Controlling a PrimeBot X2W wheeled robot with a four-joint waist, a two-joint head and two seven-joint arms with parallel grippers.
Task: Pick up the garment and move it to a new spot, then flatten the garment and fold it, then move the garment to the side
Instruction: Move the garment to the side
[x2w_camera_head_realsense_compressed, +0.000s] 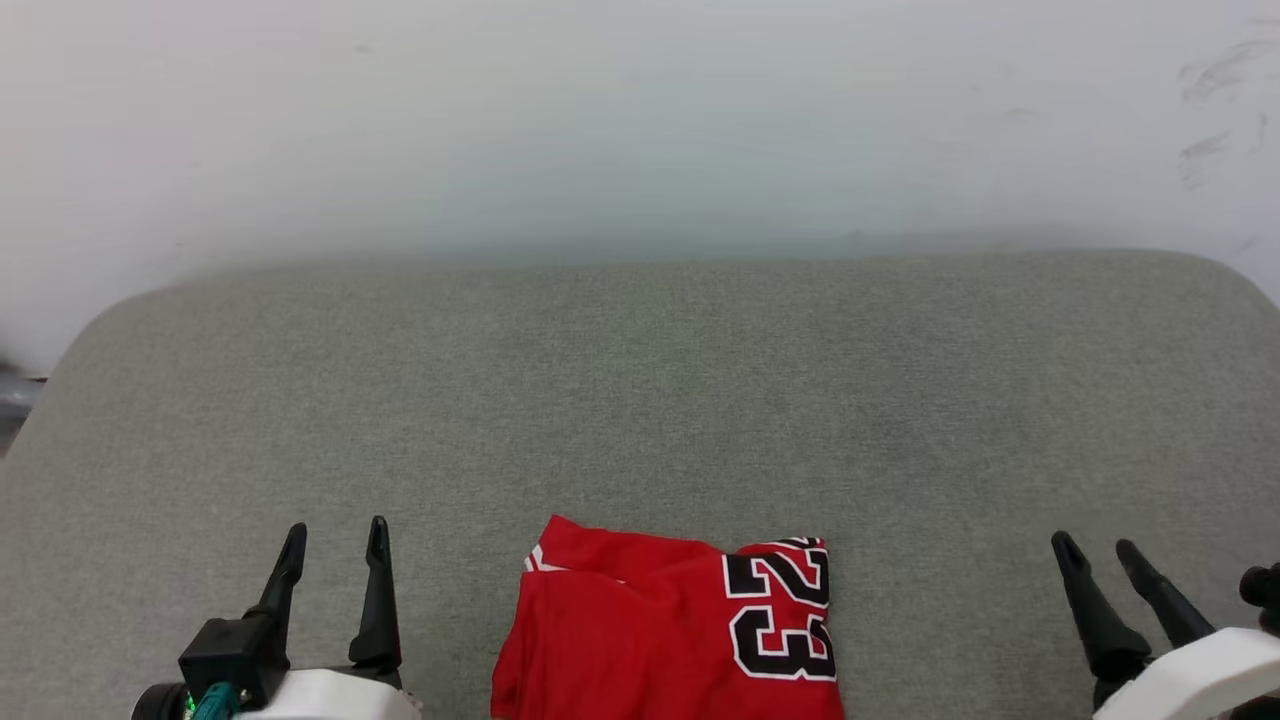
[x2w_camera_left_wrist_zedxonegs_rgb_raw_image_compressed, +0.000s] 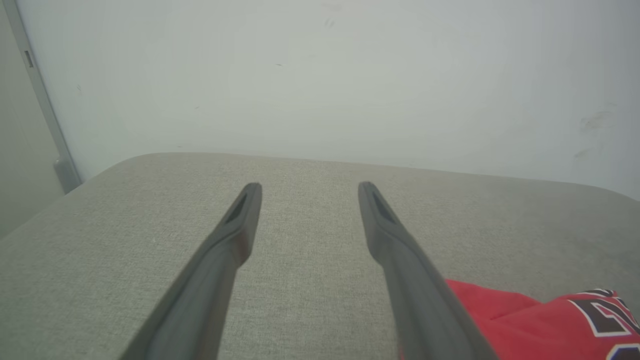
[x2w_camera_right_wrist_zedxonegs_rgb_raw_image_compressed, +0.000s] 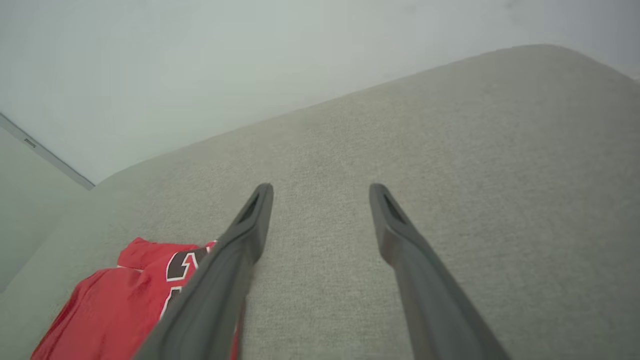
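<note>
The garment (x2w_camera_head_realsense_compressed: 640, 630), a red jersey, is seen at the bottom centre of the head view, lying on a grey cushioned surface (x2w_camera_head_realsense_compressed: 640, 380) and cut off by the lower edge of the frame. It is gathered into a compact, roughly rectangular shape, with soft creases across the red cloth. On its right part the number "23" is shown in black with a white outline, turned sideways. A little red-and-white trim can be made out at its upper left corner.

The left pincer (x2w_camera_head_realsense_compressed: 337, 527) is found at the lower left of the head view, well apart from the garment, its two dark fingers spread and nothing held between them. The right pincer (x2w_camera_head_realsense_compressed: 1092, 543) is placed at the lower right, also well apart from the garment, with its fingers likewise spread and empty.

In the left wrist view, the left pincer (x2w_camera_left_wrist_zedxonegs_rgb_raw_image_compressed: 309, 187) is seen wide apart over bare grey fabric, and the garment (x2w_camera_left_wrist_zedxonegs_rgb_raw_image_compressed: 525, 325) is seen at the lower right corner, partly hidden behind the right-hand finger. In the right wrist view, the right pincer (x2w_camera_right_wrist_zedxonegs_rgb_raw_image_compressed: 321, 187) is spread in the same way, and the garment (x2w_camera_right_wrist_zedxonegs_rgb_raw_image_compressed: 115, 310) is shown at the lower left, partly covered by the left-hand finger.

The cushioned surface is rounded at its far corners and is backed by a pale wall (x2w_camera_head_realsense_compressed: 640, 120), on which faint dark scuffs (x2w_camera_head_realsense_compressed: 1210, 80) are visible at the upper right of the head view. A grey vertical strip (x2w_camera_left_wrist_zedxonegs_rgb_raw_image_compressed: 40, 100) is seen at the upper left of the left wrist view.
</note>
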